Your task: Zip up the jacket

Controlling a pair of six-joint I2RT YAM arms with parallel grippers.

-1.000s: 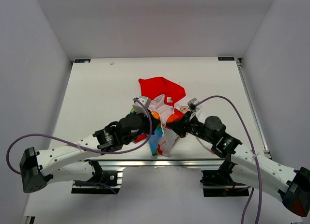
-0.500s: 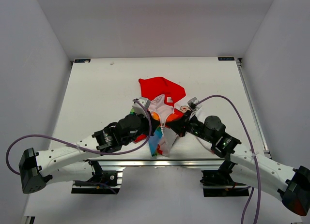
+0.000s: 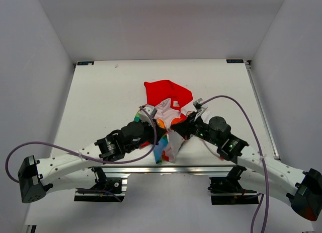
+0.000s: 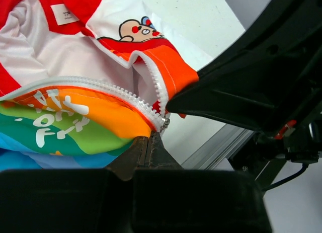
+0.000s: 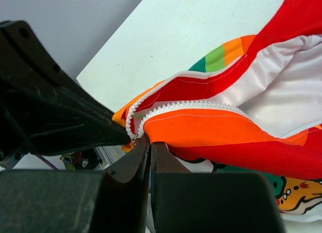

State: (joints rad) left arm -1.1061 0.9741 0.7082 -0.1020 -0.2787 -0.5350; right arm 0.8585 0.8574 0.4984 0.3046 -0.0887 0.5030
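The jacket (image 3: 168, 94) lies bunched mid-table, red hood toward the far side, rainbow front toward me. My left gripper (image 3: 160, 124) and right gripper (image 3: 177, 126) meet at its lower front. In the left wrist view the left gripper (image 4: 150, 138) is shut on the jacket's hem (image 4: 75, 112), just below the white zipper's (image 4: 126, 94) lower end and its metal slider (image 4: 164, 123). In the right wrist view the right gripper (image 5: 150, 142) is shut on the orange hem (image 5: 226, 127) under the zipper teeth (image 5: 191, 106). The two grippers almost touch.
The white table (image 3: 100, 92) is enclosed by grey walls on three sides. An aluminium rail (image 3: 166, 168) runs along the near edge under the jacket's hanging hem. Purple cables (image 3: 236, 104) loop over both arms.
Both grippers have shifted only slightly, the left one toward the near side, and the jacket looks much as before. Their grip has not changed.
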